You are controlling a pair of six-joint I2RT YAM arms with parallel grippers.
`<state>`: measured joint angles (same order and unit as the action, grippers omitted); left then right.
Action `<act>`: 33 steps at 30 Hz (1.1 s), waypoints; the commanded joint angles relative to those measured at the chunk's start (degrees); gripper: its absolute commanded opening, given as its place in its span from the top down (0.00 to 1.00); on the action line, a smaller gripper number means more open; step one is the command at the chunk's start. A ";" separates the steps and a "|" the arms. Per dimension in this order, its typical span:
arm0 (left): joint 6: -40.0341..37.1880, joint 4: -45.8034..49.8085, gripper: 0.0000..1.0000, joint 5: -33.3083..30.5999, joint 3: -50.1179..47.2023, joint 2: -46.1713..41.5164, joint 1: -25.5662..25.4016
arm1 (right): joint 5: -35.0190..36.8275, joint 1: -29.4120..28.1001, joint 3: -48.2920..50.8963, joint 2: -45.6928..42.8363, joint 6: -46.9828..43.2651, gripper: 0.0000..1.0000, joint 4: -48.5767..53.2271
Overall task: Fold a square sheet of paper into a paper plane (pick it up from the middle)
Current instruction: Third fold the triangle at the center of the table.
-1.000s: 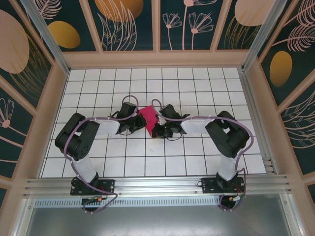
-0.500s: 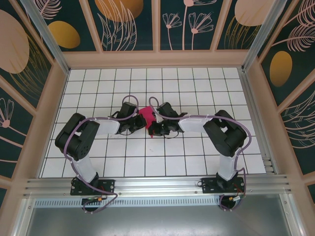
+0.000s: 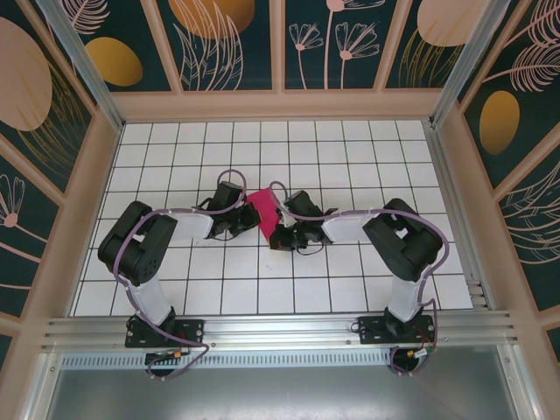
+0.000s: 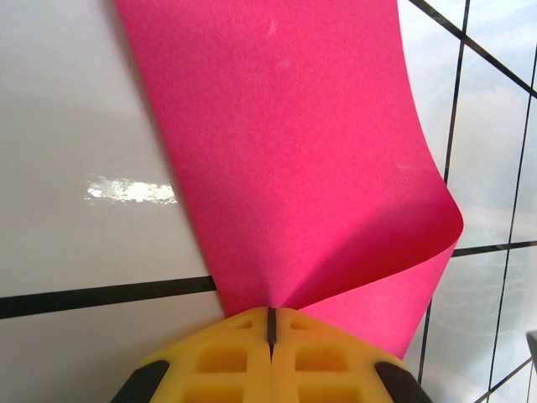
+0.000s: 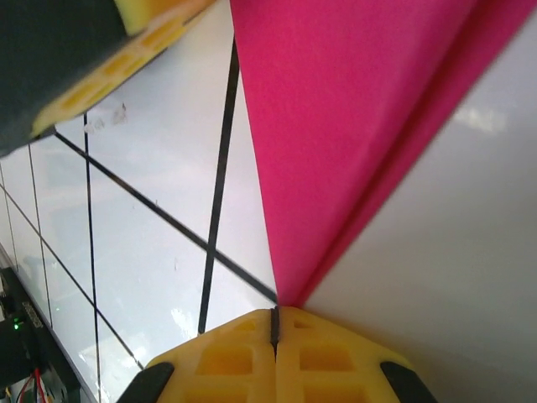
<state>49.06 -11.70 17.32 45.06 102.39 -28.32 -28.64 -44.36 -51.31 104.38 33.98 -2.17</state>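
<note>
One square sheet of paper [image 4: 294, 168], pink and already partly folded to a point, sits at the middle of the white grid table [image 3: 350, 149]. The left gripper [image 4: 271, 323] pinches one edge with its jaws closed on it, and the right gripper [image 5: 274, 323] presses along the fold at the pointed end with its jaws shut.
</note>
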 commanded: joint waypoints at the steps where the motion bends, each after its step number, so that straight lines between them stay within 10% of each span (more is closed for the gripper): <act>1: -1.58 5.12 0.94 -4.14 -0.06 2.32 -0.03 | 1.02 0.55 -0.30 -5.64 0.39 1.00 0.20; 33: -1.82 4.93 0.94 -3.77 0.21 2.46 -0.07 | 6.50 4.46 -7.98 7.34 -0.56 0.98 -0.67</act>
<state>48.60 -11.40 17.30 45.45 102.54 -28.32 -22.35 -40.42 -60.23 110.28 33.32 -2.15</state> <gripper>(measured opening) 0.065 0.042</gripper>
